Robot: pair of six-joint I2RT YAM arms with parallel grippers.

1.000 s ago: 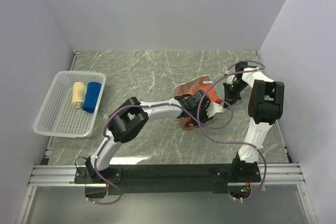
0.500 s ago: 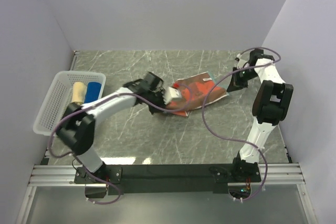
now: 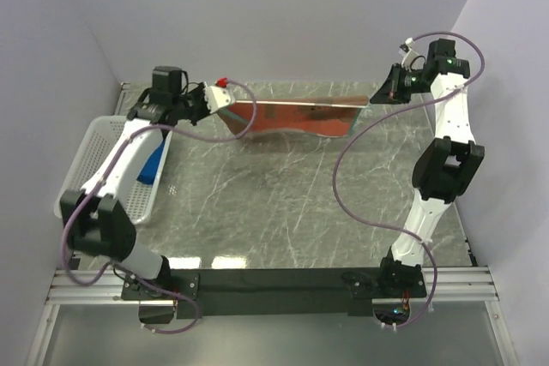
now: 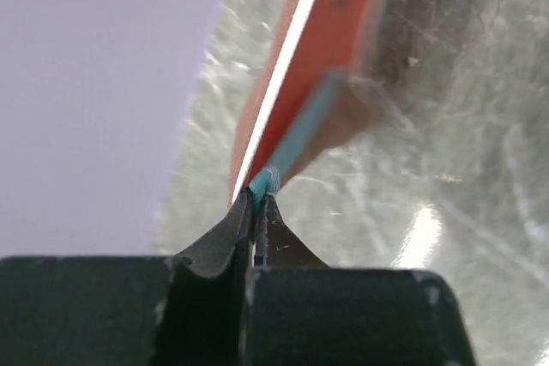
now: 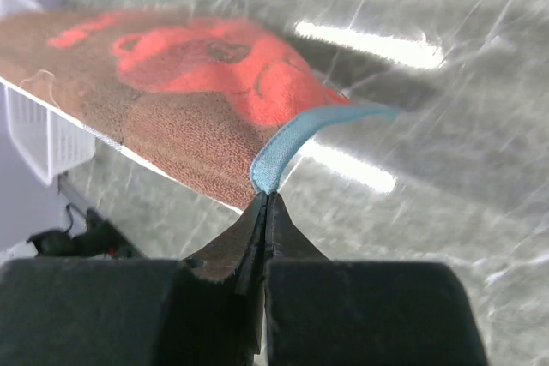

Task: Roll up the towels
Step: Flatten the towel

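Towel (image 3: 292, 117), one, hangs taut between two pairs of clamped jaws.

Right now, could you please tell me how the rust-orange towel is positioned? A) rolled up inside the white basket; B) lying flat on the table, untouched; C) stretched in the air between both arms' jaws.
C: the rust-orange towel spans the air, a teal-edged corner pinched in the left jaws and another in the right jaws.

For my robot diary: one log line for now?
left end effector: shut on rust-orange printed cloth towel | right end effector: shut on it | towel: stretched
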